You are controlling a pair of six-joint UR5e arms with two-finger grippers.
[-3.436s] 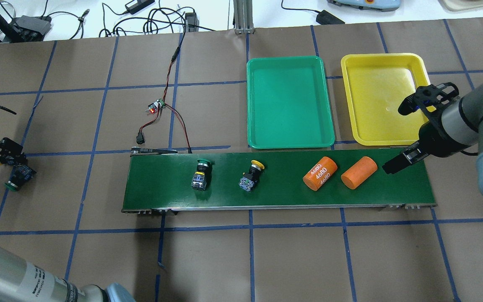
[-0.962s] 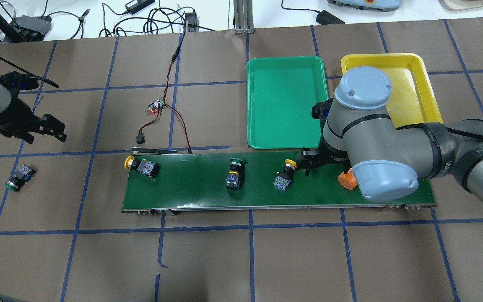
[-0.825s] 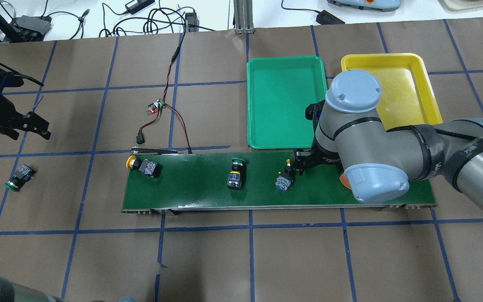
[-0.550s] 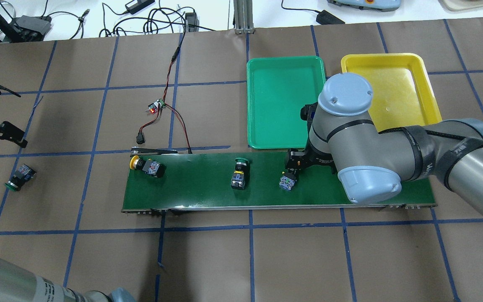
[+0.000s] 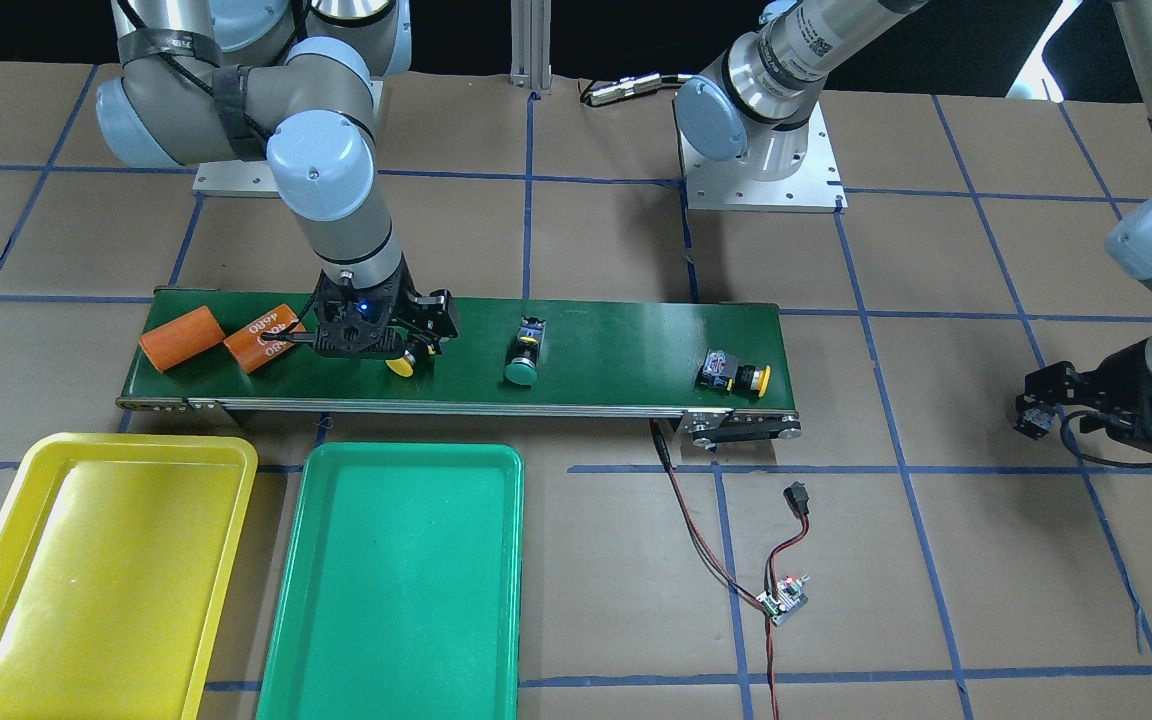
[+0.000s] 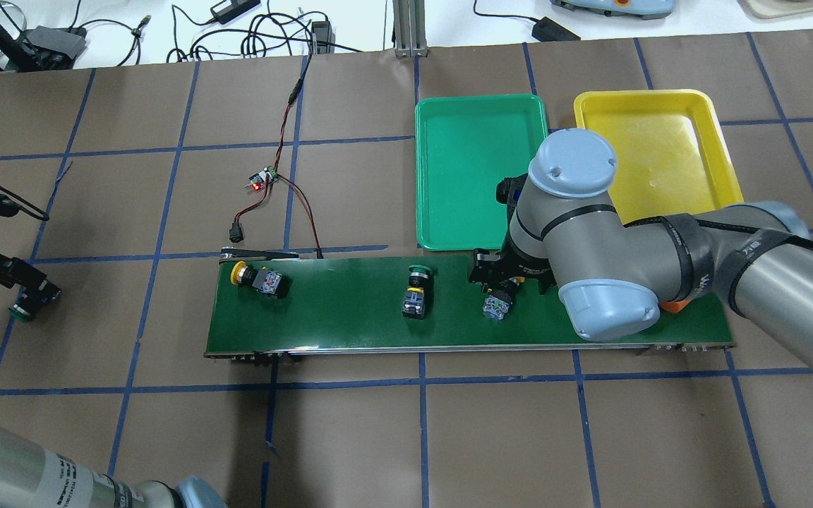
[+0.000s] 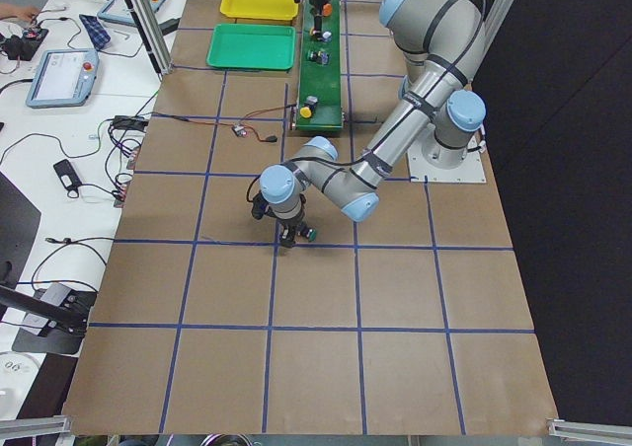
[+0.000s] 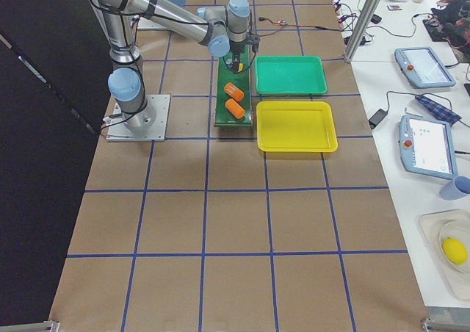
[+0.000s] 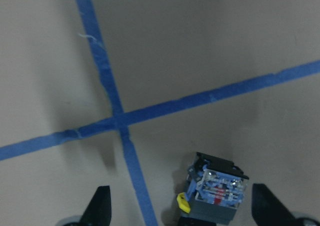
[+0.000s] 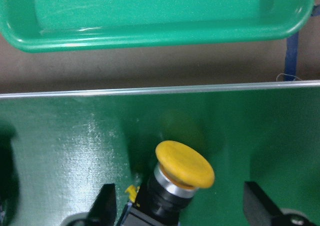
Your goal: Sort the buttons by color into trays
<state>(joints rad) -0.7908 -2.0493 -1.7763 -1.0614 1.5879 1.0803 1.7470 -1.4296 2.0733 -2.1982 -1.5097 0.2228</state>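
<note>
Since the earlier overhead frames the conveyor belt (image 6: 350,321) has carried its three buttons toward 3 o'clock. The right fingers (image 10: 105,202) have swung across to the leading one, and the left fingers (image 9: 100,207) have moved over the fourth. In the overhead view that leading yellow button (image 10: 185,163) lies on its side on the belt, at 6 o'clock from the green tray (image 6: 463,176). Its long axis runs from 7 to 1 o'clock, the glossy mushroom cap toward 1, with a silver collar and black body behind it. The right fingers stand wide apart on either side of it, gripping nothing. The green button (image 6: 417,291) lies mid-belt, cap at 12 o'clock and grey contact block at 6. The second yellow button (image 6: 258,277) sits at the belt's 9 o'clock end, cap toward 10 o'clock. The second green button (image 9: 217,192) lies on the brown desk (image 6: 378,437), well out at 9 o'clock from the belt, cap toward 7 o'clock. The left wrist view shows its blue-grey terminal block with red marks, and the left fingers spread wide to both sides, clear of it. The yellow tray (image 6: 653,141) sits at 3 o'clock of the green one. An orange cylinder (image 5: 261,338) on the belt carries white digits, 4680.
</note>
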